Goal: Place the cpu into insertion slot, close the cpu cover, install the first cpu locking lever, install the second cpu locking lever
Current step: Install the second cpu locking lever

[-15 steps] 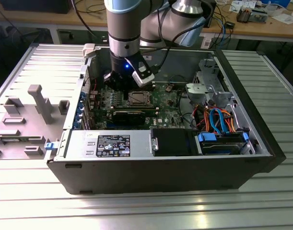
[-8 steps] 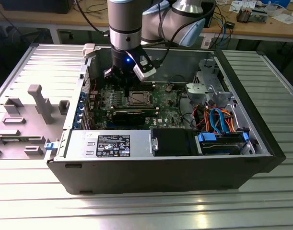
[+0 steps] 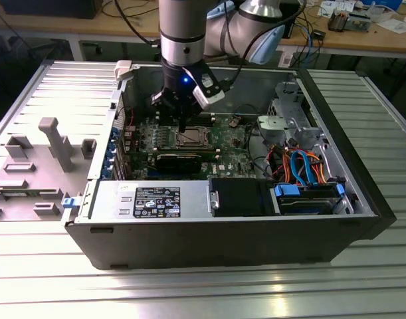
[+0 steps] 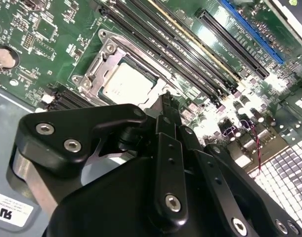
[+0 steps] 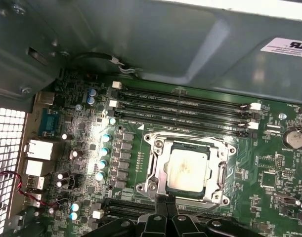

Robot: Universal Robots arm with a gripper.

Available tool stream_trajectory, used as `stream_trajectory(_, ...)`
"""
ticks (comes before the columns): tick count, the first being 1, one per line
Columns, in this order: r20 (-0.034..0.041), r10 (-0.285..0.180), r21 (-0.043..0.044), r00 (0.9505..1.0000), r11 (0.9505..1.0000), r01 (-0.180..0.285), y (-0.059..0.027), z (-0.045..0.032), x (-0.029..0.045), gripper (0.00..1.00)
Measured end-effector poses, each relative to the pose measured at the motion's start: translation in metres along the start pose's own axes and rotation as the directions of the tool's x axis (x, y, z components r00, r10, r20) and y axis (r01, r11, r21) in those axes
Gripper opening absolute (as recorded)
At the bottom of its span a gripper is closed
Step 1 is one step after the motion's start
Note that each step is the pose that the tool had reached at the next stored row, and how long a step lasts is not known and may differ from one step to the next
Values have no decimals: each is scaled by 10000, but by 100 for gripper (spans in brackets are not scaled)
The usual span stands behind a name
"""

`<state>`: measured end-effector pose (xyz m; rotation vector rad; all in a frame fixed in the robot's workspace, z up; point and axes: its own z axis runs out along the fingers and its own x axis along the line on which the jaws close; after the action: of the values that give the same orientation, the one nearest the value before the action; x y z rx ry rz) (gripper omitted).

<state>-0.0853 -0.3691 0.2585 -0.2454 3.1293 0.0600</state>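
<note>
The cpu (image 5: 188,168) lies flat in the insertion slot (image 5: 150,185) on the green board, its pale face showing through a square window. The silver cpu cover (image 5: 190,140) lies down around it. In the second wrist view the cpu (image 4: 127,81) and the cpu cover (image 4: 99,74) sit just beyond my fingertips. My gripper (image 4: 164,96) is shut, its narrow tip hovering at the socket's edge with nothing seen between the fingers. In the exterior view my gripper (image 3: 182,127) hangs inside the open case, right above the cpu (image 3: 189,138). I cannot tell how the locking levers stand.
Long black memory slots (image 5: 185,106) run beside the socket. A power supply (image 3: 153,199) fills the case's near side, and a drive cage with coloured cables (image 3: 302,166) stands at the exterior view's right. Grey fixture blocks (image 3: 50,139) stand on the ribbed table outside the case.
</note>
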Motion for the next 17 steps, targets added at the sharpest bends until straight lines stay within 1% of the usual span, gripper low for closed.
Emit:
stream_trajectory(2,-45,100,13,9999,9999,-100,-3,-19,-22,11)
stream_trajectory(4,-61,149,12,9999,9999,-149,-6,-24,-28,11)
stream_trajectory(5,-69,166,12,9998,9999,-166,-22,-26,-25,11)
stream_trajectory(9,-81,215,10,9997,9998,-215,-100,-28,-18,11)
stream_trajectory(13,-99,259,7,9996,9997,-259,-143,-30,-22,11)
stream_trajectory(15,-106,289,6,9995,9996,-289,-180,-31,-21,11)
stream_trajectory(17,-107,299,5,9995,9996,-299,-191,-24,-20,11)
